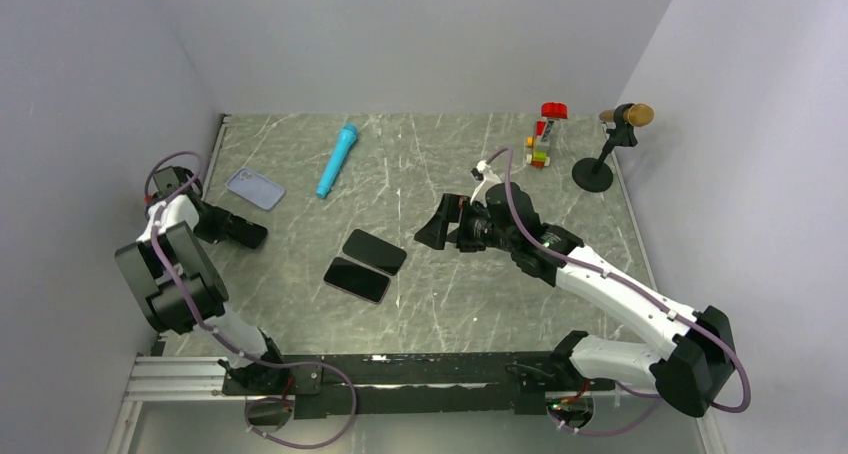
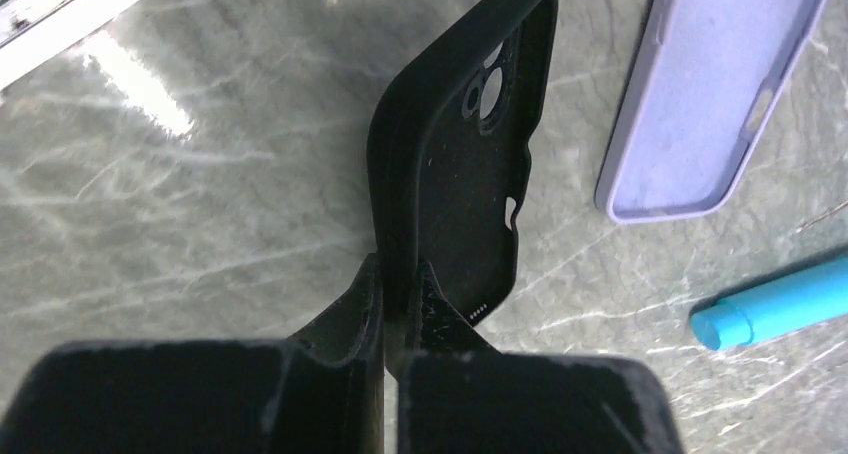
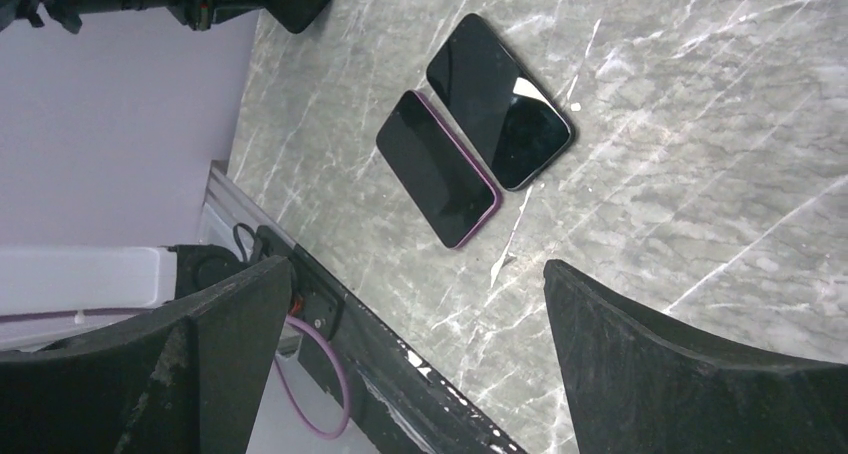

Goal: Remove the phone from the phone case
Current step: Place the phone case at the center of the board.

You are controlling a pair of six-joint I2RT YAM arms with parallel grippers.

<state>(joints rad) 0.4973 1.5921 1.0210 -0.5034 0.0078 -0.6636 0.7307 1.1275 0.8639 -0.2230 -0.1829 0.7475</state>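
1. The left gripper (image 2: 400,292) has its jaws pinched tight on the edge of an empty black phone case (image 2: 470,154).
2. The pale blue-grey phone case (image 2: 700,104) lies hollow side up on the bench (image 2: 180,214) just beside it, empty and near a blue flashlight (image 2: 770,309).
3. The right gripper (image 3: 415,354) hovers with its jaws spread wide, holding nothing. Beyond it lie two phones side by side: a pink-edged phone (image 3: 437,169) and a black phone (image 3: 500,102).

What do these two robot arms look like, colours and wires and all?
The left arm and right arm both have white shells between chunky black joint housings. A purple cable runs loosely along each, looping free near the wrist. Each ends in matte black wedge-shaped jaws, scuffed with pale specks up close. No logos or sleeves are visible.
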